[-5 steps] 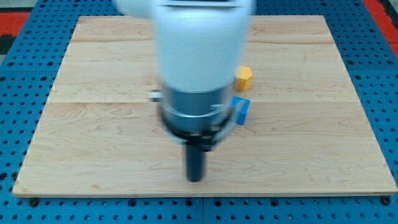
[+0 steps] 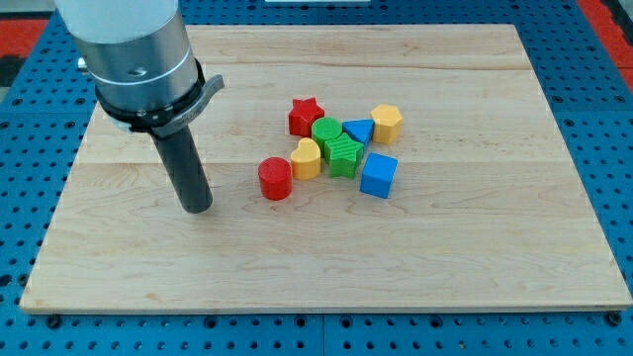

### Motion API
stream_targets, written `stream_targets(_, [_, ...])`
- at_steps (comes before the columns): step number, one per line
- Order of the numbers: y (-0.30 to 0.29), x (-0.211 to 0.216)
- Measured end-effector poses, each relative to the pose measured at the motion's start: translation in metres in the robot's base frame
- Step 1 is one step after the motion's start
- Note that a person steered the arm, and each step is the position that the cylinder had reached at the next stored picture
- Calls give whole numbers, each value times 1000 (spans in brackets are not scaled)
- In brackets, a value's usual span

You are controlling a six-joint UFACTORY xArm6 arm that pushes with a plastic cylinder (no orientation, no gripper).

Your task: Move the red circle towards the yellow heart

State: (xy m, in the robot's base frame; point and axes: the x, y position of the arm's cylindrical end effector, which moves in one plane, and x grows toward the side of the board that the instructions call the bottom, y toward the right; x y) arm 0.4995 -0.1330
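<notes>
The red circle (image 2: 275, 179) stands on the wooden board, just left of and touching the yellow heart (image 2: 307, 158). My tip (image 2: 199, 208) rests on the board to the left of the red circle, about a block's width and a half away, a little lower in the view. The rod rises from it up to the arm's grey body at the view's top left.
A red star sits behind the heart, and a cluster right of it: a green circle (image 2: 326, 132), a green star (image 2: 344, 154), a blue triangle (image 2: 358, 131), a yellow hexagon (image 2: 387, 123) and a blue cube (image 2: 378, 175). The board's (image 2: 495, 247) edges border blue pegboard.
The arm has swung from the board's middle, where it hid most blocks, to the left. The tip is now left of the red circle and the whole cluster shows.
</notes>
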Motion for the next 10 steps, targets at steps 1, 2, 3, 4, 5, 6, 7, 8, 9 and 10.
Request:
stream_targets(1, [8, -1])
stream_targets(2, [23, -2])
stream_targets(3, [23, -13])
stream_targets(4, [23, -18])
stream_targets(5, [24, -17])
stream_targets(6, [25, -17])
stream_targets(7, [29, -17])
stream_targets(8, [38, -17])
stream_targets(9, [47, -17])
stream_targets(10, [51, -17])
